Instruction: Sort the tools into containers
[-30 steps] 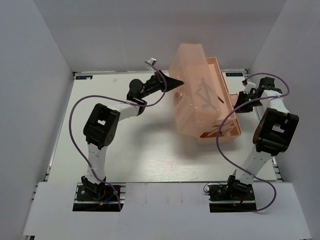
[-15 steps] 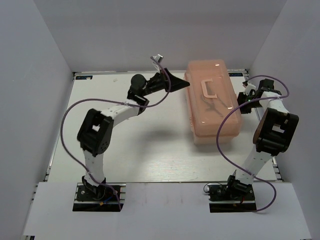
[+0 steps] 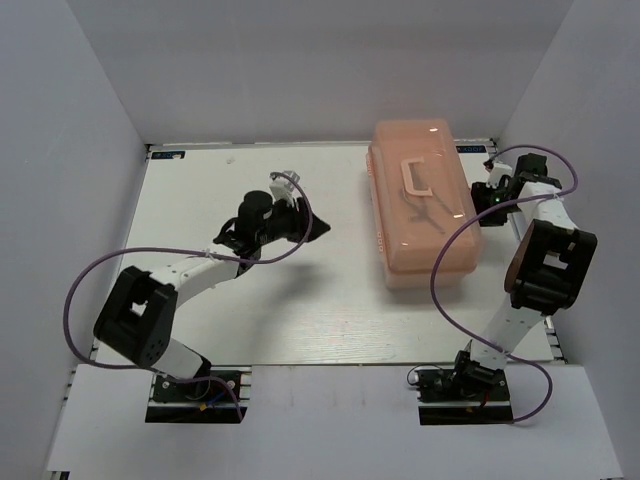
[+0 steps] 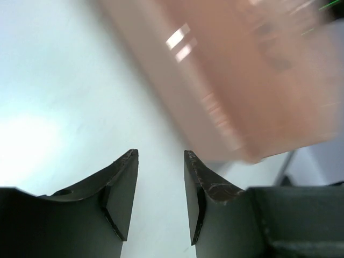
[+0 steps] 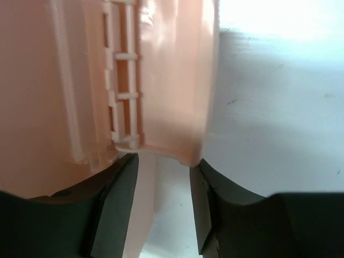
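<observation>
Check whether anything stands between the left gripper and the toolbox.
Nothing visible does. Only bare white table lies between the left gripper and the side wall of the closed toolbox that faces it. The gripper's jaws stand open with nothing in them.

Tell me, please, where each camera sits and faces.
Top external: above, behind the bases, looking down on the table, left arm, right arm and closed toolbox.
Left wrist: looks past the open left claw toward the toolbox's side.
Right wrist: looks past the right claw, close against the toolbox.
Shared: all three show the toolbox.
</observation>
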`<control>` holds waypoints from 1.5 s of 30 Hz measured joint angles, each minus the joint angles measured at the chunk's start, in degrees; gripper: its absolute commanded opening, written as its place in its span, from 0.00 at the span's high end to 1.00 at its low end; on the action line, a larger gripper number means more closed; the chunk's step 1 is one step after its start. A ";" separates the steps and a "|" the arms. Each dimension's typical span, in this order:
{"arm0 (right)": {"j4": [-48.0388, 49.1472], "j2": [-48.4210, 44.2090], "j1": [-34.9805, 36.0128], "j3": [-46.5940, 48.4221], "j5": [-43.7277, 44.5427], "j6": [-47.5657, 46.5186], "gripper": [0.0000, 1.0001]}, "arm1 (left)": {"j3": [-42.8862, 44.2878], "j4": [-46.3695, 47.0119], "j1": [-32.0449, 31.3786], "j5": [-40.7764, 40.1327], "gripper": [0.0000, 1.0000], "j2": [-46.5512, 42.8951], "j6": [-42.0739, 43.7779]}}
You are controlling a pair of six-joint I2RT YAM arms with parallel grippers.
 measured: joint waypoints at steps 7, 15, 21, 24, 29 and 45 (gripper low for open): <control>-0.31 -1.01 5.51 -0.55 4.79 -4.76 0.48 | -1.55 -14.38 -0.39 -8.66 0.46 3.78 6.43; -0.39 -0.79 11.76 -0.04 6.51 -3.80 0.48 | 6.05 -18.21 -0.44 -11.93 0.46 10.49 9.97; -0.55 0.61 14.80 1.99 7.82 -2.62 0.48 | 10.40 -19.82 -0.87 -12.35 0.46 16.11 10.56; -0.26 0.70 16.44 2.19 9.14 -1.97 0.48 | 10.40 -21.09 -0.98 -13.97 0.46 15.74 10.69; 0.33 0.79 18.25 2.14 15.21 0.28 0.50 | 8.70 -23.34 -0.74 -18.78 0.43 11.78 10.75; 3.82 -38.10 15.41 -21.99 30.03 2.36 0.10 | 5.62 -43.10 0.02 -23.50 0.00 -20.90 19.47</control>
